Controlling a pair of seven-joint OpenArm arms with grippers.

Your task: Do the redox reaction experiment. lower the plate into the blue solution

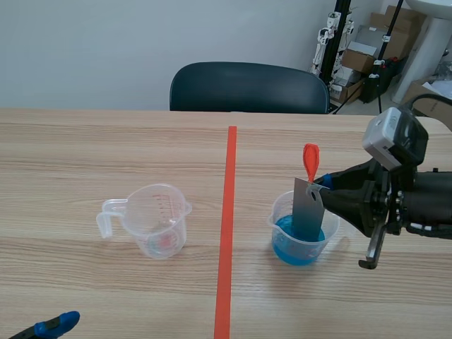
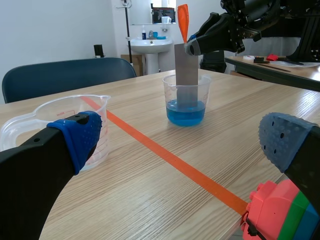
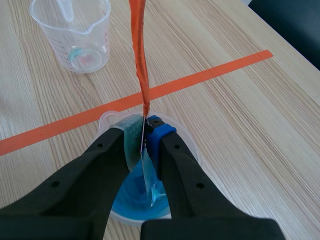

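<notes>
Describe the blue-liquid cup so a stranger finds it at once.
Start at the orange tape line down the table. The cup stands just right of it. Unlike the jug left of it, it holds blue liquid and a grey plate.

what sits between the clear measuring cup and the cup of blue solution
Only bare table and the orange tape line lie between measuring cup and blue-solution cup, per the scene view.

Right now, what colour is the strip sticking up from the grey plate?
Orange-red strip, seen best in the left wrist view.
</notes>
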